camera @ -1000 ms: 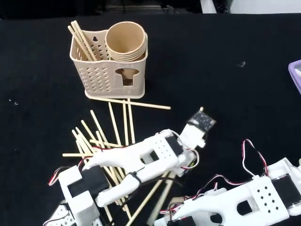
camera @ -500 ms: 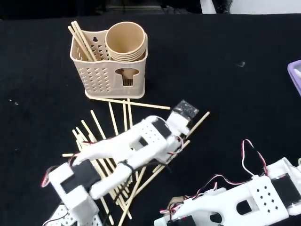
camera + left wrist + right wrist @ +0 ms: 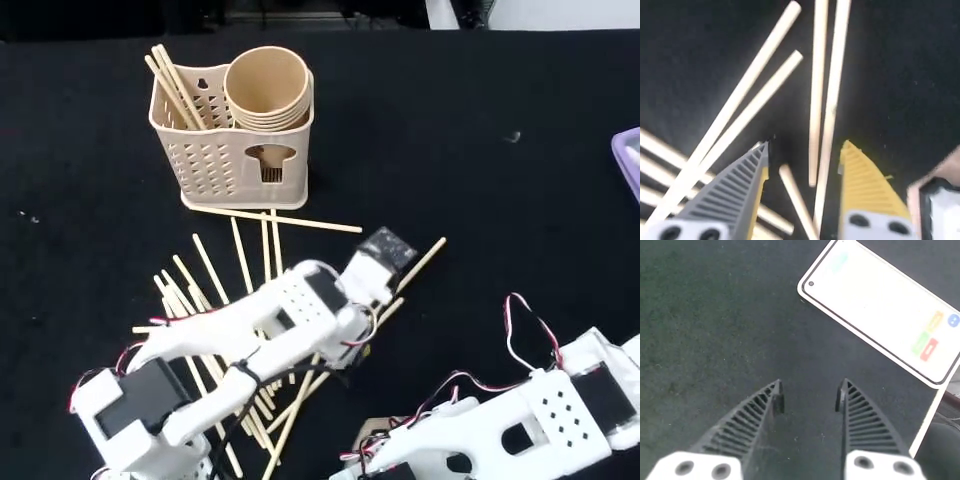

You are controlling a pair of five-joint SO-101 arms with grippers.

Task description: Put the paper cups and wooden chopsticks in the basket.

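Left gripper [image 3: 804, 147]: spread wide, gripping nothing.
Wooden chopsticks [image 3: 826, 90]: a few, between its fingers [image 3: 735, 195].
Right gripper [image 3: 810, 386]: spread, empty.

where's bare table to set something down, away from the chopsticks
Bare table lies right of the basket, out to the purple object, and left of the basket. Crowded in front of it: loose chopsticks scattered around the left gripper.

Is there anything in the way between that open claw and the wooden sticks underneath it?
Nothing visible. The left gripper hangs open right above the wooden chopsticks. Some of them lie in line with the gap between its jaws on the black table, with no other thing in between.
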